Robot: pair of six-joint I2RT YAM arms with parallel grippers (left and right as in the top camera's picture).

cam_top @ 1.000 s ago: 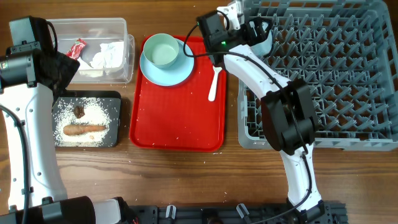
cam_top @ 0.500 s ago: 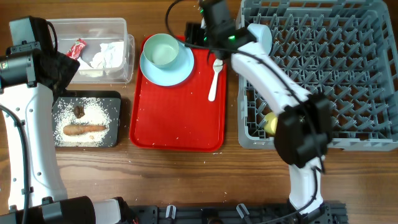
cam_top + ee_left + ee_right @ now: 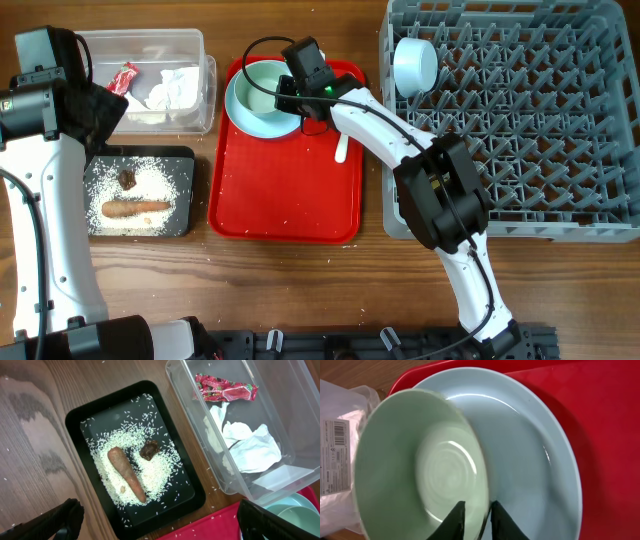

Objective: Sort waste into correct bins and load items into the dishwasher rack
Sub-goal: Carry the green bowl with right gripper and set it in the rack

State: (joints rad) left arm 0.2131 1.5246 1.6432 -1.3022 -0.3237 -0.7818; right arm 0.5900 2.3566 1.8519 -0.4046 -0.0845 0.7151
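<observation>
My right gripper [image 3: 477, 505] is shut on the near rim of the pale green bowl [image 3: 420, 460], one finger inside and one outside. The bowl sits tilted on the light blue plate [image 3: 530, 445] at the red tray's back left. A second pale bowl [image 3: 413, 65] stands on edge in the grey dishwasher rack [image 3: 520, 130]. The white spoon [image 3: 342, 150] lies on the tray, partly under my right arm. My left gripper [image 3: 165, 525] hangs open above the black tray [image 3: 85, 415], which holds the brown food piece [image 3: 127, 475], dark lump [image 3: 148, 450] and white crumbs.
The clear tub [image 3: 300, 420] holds the red wrapper [image 3: 225, 391] and crumpled tissue [image 3: 245, 445]. The red tray [image 3: 285, 190] lies between the bins and the rack. My right arm stretches from the table's front edge across the rack's left corner.
The right arm swung left from the rack, where it left a bowl, to the bowl on the plate. Its jaws closed on that bowl's rim. The left arm stayed still.
</observation>
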